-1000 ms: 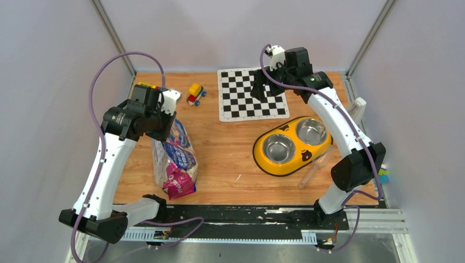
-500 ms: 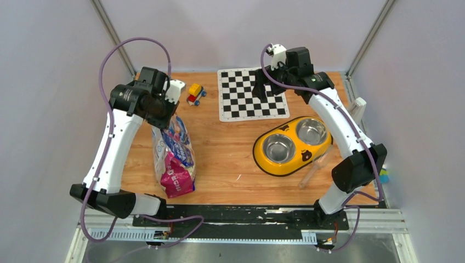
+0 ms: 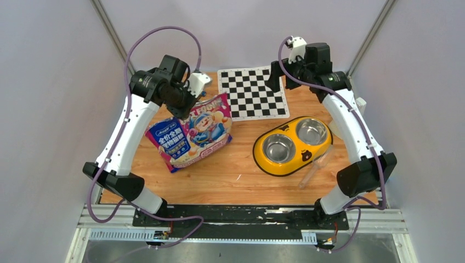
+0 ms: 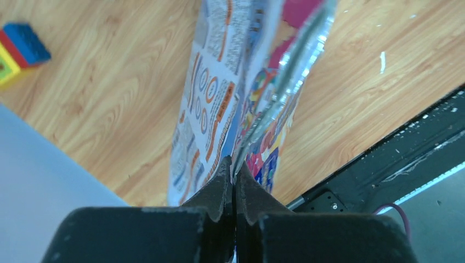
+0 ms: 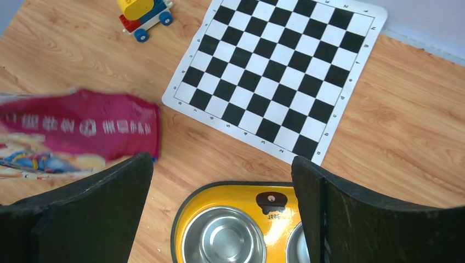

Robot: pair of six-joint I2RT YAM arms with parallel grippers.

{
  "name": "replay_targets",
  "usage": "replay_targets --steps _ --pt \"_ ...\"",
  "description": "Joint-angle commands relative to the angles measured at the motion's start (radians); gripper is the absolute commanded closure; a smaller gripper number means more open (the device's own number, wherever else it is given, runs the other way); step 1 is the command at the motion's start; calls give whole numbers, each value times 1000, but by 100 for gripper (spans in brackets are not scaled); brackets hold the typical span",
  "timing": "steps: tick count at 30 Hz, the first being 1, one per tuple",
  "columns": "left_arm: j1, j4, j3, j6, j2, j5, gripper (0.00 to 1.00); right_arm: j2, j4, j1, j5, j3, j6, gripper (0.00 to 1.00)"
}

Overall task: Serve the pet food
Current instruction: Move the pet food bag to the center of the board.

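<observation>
The glossy pink-purple-blue cat food bag (image 3: 192, 136) hangs tilted from its top edge, with its lower end over the wood at the left. My left gripper (image 3: 192, 108) is shut on that top edge. In the left wrist view the fingers (image 4: 234, 164) pinch the bag's seam (image 4: 230, 93). No kibble shows. The yellow double bowl (image 3: 321, 149) with two empty steel cups sits to the right. My right gripper (image 3: 272, 83) is open and empty, held high over the chessboard's right edge. Its view shows the bowl (image 5: 230, 194) and the bag's end (image 5: 77, 129) below.
A checkered mat (image 3: 252, 93) lies at the back centre. A toy block car (image 5: 143, 13) stands left of it. Loose bricks (image 4: 19, 49) lie by the left wall. A clear scoop (image 3: 312, 171) lies in front of the bowl. A black rail (image 3: 247, 213) runs along the near edge.
My left gripper has lifted the bag by its top and swung it back and to the right, so its front now faces up. My right gripper has moved right and back.
</observation>
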Motion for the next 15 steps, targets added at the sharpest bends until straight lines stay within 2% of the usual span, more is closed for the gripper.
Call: replay_targets --steps 1,4,7,10,15 --pt "-36 199 179 98 -68 144 100 -62 35 -35 -22 30 11 0" --pt "-54 207 184 135 -66 213 100 -73 41 -58 -41 21 18 0" --pt "-80 260 122 159 -83 285 100 -84 55 -66 -55 4 24 0" --pt "-103 355 -2 165 -110 300 100 -98 73 -66 -74 -31 30 0" --pt "-111 434 -88 157 -153 267 100 -121 88 -66 -86 -67 28 0"
